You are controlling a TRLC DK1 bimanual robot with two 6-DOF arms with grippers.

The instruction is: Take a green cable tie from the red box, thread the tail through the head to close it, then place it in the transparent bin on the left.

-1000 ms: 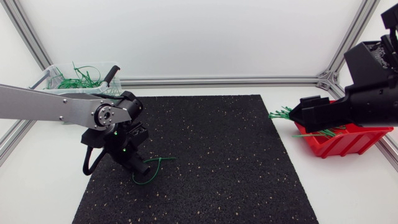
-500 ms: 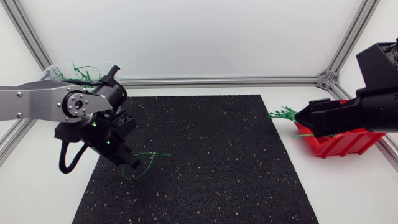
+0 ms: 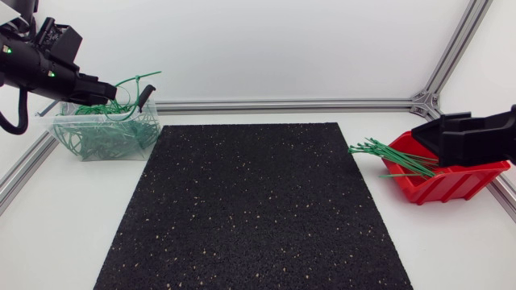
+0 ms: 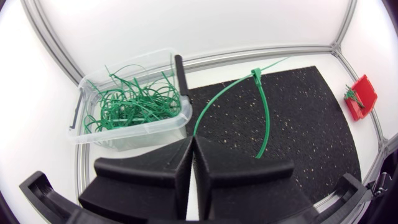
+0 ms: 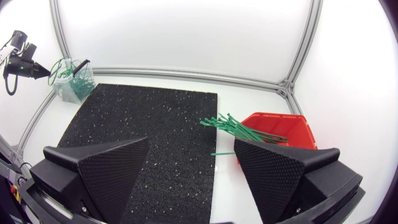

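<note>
- The green cable tie, already closed into a loop, is pinched at one end between the tips of the left jaws. The rest arcs out ahead of them, its head at the top of the curve.
- A second ago this loop hung low over the black mat. Now the left jaws have lifted it and carried it off the mat to the transparent bin in the table's far left corner.
- The left jaws are pressed narrow on the tie, with no gap visible between the fingers in the left wrist view.
- The bin lies just ahead of the left jaws and to one side, holding a heap of closed ties (a black handle is fixed to its rim). From above the loop looks to be over the bin's rim, but I cannot tell whether it would drop cleanly inside.
- Threading appears done. What remains, in my judgement, is centring the loop over the bin and letting go.
- The right jaws, which hovered over the bundle a second ago, have drawn back from the red box. They stand wide apart and hold nothing.
- The loose ties lie ahead of the right jaws, spilling over the box's edge (stock for another round).
</note>
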